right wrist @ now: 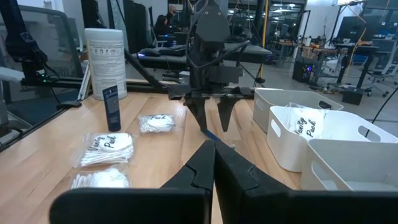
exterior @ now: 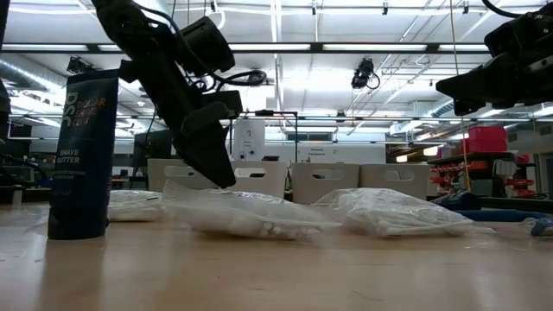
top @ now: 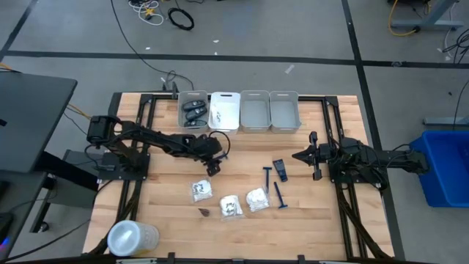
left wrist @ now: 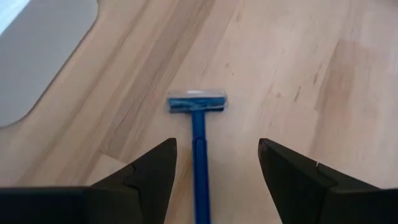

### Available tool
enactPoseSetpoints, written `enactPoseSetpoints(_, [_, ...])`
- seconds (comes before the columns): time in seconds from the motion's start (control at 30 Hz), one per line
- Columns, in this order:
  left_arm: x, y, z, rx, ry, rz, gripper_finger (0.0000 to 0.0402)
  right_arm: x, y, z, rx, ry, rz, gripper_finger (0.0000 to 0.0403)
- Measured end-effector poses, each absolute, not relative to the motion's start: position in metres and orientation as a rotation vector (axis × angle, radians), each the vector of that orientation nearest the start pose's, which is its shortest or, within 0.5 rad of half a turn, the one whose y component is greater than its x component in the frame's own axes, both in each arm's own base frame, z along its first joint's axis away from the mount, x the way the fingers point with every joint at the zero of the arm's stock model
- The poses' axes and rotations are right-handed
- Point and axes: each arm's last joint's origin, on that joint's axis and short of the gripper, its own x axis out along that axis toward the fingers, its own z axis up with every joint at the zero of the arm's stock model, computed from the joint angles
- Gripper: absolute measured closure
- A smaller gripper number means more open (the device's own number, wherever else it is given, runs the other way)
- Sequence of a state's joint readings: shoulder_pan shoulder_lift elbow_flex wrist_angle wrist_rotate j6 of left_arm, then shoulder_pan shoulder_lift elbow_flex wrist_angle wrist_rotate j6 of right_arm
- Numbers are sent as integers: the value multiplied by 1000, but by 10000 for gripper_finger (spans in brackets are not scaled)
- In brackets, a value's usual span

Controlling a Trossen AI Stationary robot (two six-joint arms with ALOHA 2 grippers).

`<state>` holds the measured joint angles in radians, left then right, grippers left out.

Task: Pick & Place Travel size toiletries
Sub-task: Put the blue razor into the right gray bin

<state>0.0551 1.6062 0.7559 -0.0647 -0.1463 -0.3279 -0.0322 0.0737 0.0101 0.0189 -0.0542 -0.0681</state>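
Wooden counter [top: 308, 220] under bright shop lights, four bins in a row along its top edge. Left pincer [top: 213, 167] sits centre-left with fingers spread wide, straddling a blue razor [left wrist: 198, 134] lying flat, bare wood on both sides of the handle. Right pincer [top: 298, 156] waits at right of centre, fingers pressed together, empty. Three white packets [top: 230, 206] lie low in the frame, two more razors [top: 279, 195] just to their right, dark cases [top: 193, 113] in the leftmost bin [top: 182, 103].
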Motion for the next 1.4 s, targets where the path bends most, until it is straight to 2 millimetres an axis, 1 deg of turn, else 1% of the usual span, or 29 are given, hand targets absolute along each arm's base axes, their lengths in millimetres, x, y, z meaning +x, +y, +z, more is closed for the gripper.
enactPoseSetpoints(0.37, [284, 22, 132, -256, 845, 362, 168, 102, -2, 163, -66, 44, 24, 389])
enactPoseSetpoints(0.5, [282, 22, 130, -228, 836, 371, 168, 102, -2, 163, -66, 44, 24, 389])
enactPoseSetpoints(0.8, [282, 23, 131, -179, 842, 349, 168, 102, -2, 163, -66, 44, 24, 389])
enactPoseSetpoints(1.03, [286, 22, 117, -183, 867, 340, 168, 102, -2, 163, -66, 44, 24, 389])
enactPoseSetpoints(1.17, [289, 22, 114, -183, 851, 339, 168, 102, -2, 163, -66, 43, 23, 389])
enactPoseSetpoints(1.27, [289, 22, 113, -183, 858, 338, 175, 102, -2, 163, -66, 44, 24, 389])
enactPoseSetpoints(1.4, [289, 22, 113, -181, 860, 337, 196, 102, -2, 163, -66, 42, 24, 389])
